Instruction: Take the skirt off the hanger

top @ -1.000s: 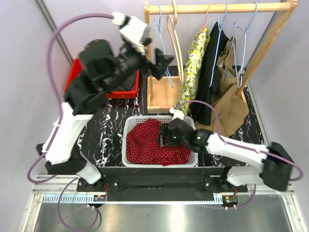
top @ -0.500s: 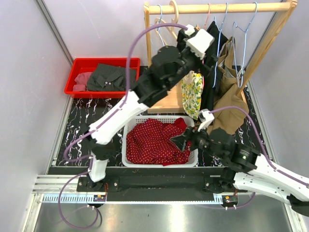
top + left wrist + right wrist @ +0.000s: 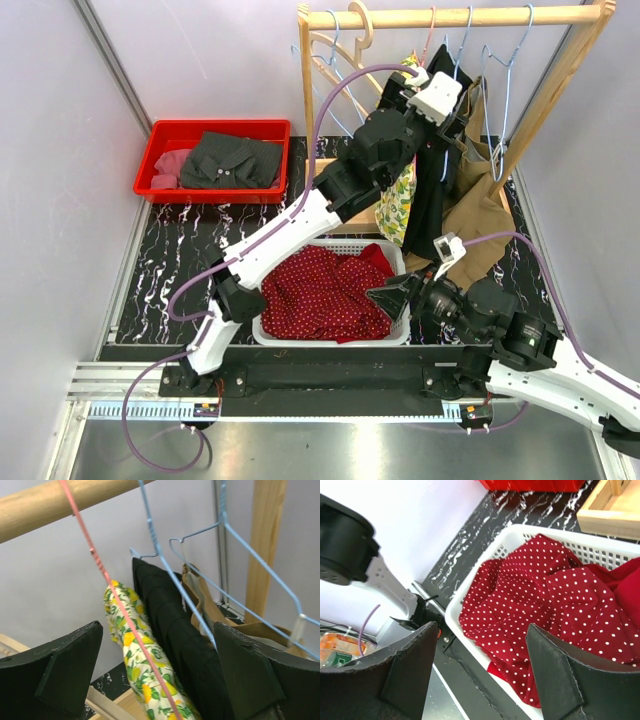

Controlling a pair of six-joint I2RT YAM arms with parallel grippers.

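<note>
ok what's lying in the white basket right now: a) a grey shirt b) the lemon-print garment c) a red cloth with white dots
c: the red cloth with white dots fills the white basket in both the top and right wrist views.

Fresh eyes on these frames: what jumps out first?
The left arm stretches up to the wooden rail. There the left gripper has its jaws open, facing the pink hanger and the yellow floral garment. Next comes the red polka-dot cloth heaped in the white basket at the near edge, with the right gripper open by its right rim.
</note>
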